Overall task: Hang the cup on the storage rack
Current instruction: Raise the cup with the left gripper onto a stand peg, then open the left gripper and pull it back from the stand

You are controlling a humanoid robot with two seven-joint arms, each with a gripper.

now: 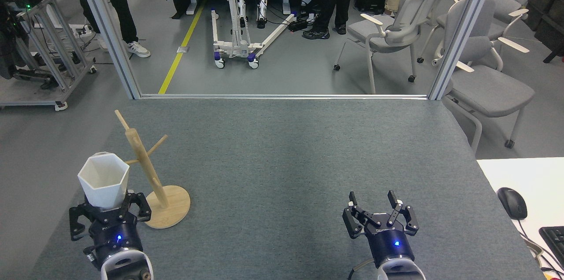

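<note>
Head view, the only one available: your left hand (pixel 108 209) sits low at the near left corner of the grey tabletop (pixel 286 152), its dark fingers closed around the narrow base of the cup (pixel 104 181). You hold the cup upright, hexagonal mouth open toward the camera; gripping it at the taper leaves the rim and upper wall free, which is probably why the hold is so low. A small bump at the far rim may be the loop handle, but you cannot confirm it from here, so its facing relative to the pegs is unknown. The storage rack (pixel 152 174) stands just to the right of the cup, its round base (pixel 174 211) flat on the tabletop beside your left hand, the post leaning away in this view. One peg reaches out to the left behind the cup's rim, another angles up to the right, one tops the post. The cup is near the left peg yet not hung; whether they touch cannot be told. Judgement: transport is mostly done, alignment of handle to peg remains. Your right hand (pixel 378 217) rests well apart at the near right, fingers spread, holding nothing, presumably parked clear of the work. A mouse (pixel 512 203) lies on the white desk at far right.
</note>
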